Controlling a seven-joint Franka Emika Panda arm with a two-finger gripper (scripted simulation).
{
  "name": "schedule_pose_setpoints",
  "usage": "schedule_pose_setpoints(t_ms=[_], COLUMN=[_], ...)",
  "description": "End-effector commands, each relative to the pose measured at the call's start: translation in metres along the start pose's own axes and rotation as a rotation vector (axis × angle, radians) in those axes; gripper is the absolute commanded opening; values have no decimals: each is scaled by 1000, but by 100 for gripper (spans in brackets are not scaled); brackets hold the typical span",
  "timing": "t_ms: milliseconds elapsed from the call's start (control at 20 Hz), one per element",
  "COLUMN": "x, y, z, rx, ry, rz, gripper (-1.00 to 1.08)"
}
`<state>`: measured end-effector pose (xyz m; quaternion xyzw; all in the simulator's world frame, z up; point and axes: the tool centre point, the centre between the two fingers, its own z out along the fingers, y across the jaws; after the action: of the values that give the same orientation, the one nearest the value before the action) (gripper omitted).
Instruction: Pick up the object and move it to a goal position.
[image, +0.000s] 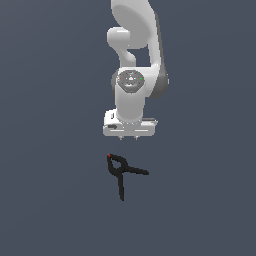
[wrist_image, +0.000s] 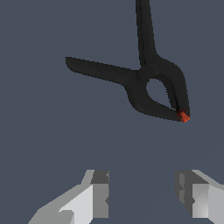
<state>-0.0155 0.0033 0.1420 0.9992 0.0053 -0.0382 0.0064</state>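
Note:
The object, a small black spring clamp, lies flat on the dark grey floor. Its looped jaw end carries a tiny red tip toward the arm, and its two thin handles splay away toward the exterior view's bottom and right. In the wrist view the clamp shows with one handle cut off at the top edge, red tip nearest the fingers. My white gripper hangs above and just behind the clamp, not touching it. Its two fingers stand apart with nothing between them, so the gripper is open.
The white arm rises behind the gripper toward the top of the exterior view. Plain dark grey floor surrounds the clamp on all sides. No goal marker shows.

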Motion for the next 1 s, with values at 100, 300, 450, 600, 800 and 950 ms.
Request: schedule_pose_setpoints(t_ms=[100, 300, 450, 600, 800, 950], x=[16, 39, 61, 86, 118, 140], y=[1, 4, 6, 9, 14, 18], z=[4, 11, 17, 26, 39, 49], rx=[2, 4, 6, 7, 9, 8], ry=[25, 60, 95, 137, 197, 239], rz=[-12, -29, -45, -63, -88, -104], gripper=[28, 28, 28, 28, 28, 28])
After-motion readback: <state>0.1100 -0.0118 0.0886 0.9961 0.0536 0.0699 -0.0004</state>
